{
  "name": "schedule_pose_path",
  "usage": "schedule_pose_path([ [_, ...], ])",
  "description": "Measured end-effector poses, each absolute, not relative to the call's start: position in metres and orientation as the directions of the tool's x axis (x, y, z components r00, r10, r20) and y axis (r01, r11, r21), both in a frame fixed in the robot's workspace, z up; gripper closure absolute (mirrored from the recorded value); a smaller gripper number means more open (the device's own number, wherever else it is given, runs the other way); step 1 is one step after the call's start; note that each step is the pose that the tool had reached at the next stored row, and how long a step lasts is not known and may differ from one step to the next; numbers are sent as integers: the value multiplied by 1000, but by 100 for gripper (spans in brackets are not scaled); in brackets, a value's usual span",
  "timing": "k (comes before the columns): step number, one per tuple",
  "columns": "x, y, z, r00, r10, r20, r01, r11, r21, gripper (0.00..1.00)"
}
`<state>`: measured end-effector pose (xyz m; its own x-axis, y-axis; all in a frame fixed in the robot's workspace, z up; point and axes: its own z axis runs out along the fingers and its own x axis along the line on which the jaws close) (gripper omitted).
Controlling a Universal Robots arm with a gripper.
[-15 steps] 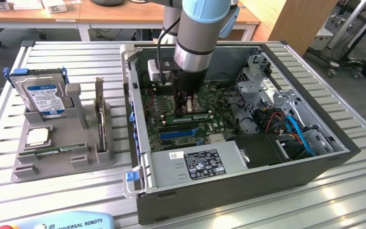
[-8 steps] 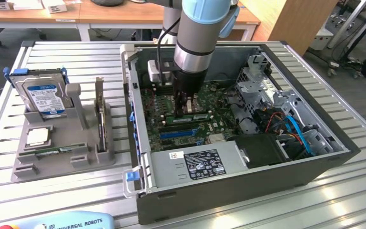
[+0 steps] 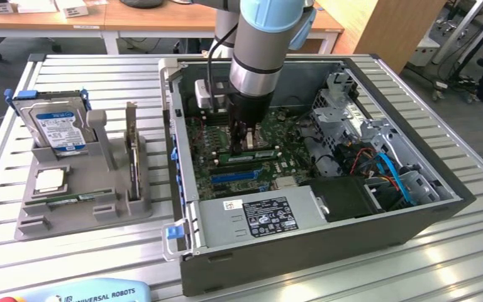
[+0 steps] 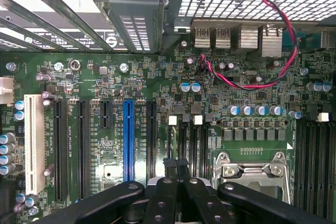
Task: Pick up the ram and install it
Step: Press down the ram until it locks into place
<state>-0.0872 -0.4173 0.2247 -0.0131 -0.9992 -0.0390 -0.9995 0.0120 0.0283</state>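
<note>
Fingers (image 4: 176,169) pinched together over the motherboard (image 4: 157,103), beside the blue slot (image 4: 128,140).

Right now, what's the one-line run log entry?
gripper: jaws shut | position: inside open computer case, low over motherboard slots | grasp: cannot tell | grey holder: holds green stick

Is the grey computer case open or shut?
Open: the grey computer case has no side panel, so the green motherboard shows inside.
</note>
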Motion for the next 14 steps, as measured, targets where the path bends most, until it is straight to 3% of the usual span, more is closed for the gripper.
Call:
schedule_pose_path([
  [14, -87, -417, 222, -13, -999, -39, -1000, 12, 28, 90],
])
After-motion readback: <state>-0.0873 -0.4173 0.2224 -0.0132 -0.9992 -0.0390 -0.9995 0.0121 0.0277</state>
